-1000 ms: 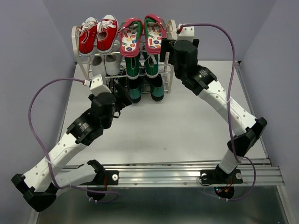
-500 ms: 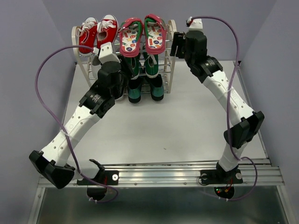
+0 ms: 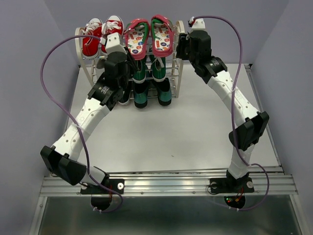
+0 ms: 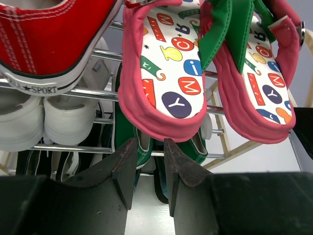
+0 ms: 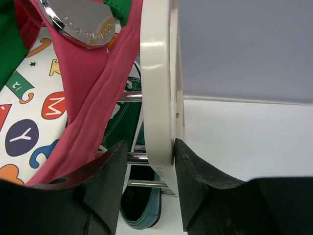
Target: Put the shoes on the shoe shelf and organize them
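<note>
- The shoe shelf (image 3: 177, 83) is standing at the back of the table (image 3: 186, 127), with its long side running left to right, facing the arms.
- The flip-flops (image 3: 138, 44) are leaning side by side on the right half of the top tier. Their long axes are running steeply up from the heels, with the letter-printed footbeds facing the arms.
- In the left wrist view their rounded heels (image 4: 166, 107) are hanging out over the front rod toward the arms, and the green straps are sitting higher up.
- The green sneakers (image 3: 157, 68) are sitting on the middle tier, right under the flip-flops and lengthwise front to back. Which end is facing the arms I cannot tell.
- The teal loafers (image 3: 165, 93) are resting on the bottom tier, right half, with their long axes again front to back.
- The red sneakers (image 3: 93, 41) are occupying the top tier's left half, and the white sneakers (image 4: 44, 122) are sitting below them.
- The left gripper (image 4: 146, 147) is hovering just under and in front of the left flip-flop's heel. Its fingers (image 4: 128, 166) are standing a narrow gap apart, pinching nothing.
- The right gripper (image 5: 150, 144) is straddling the shelf's right cream side frame (image 5: 157, 73). One finger (image 5: 183, 166) is touching the frame's outer face. The other is standing on the inner side with a small gap left, so the frame is not being clamped.
</note>
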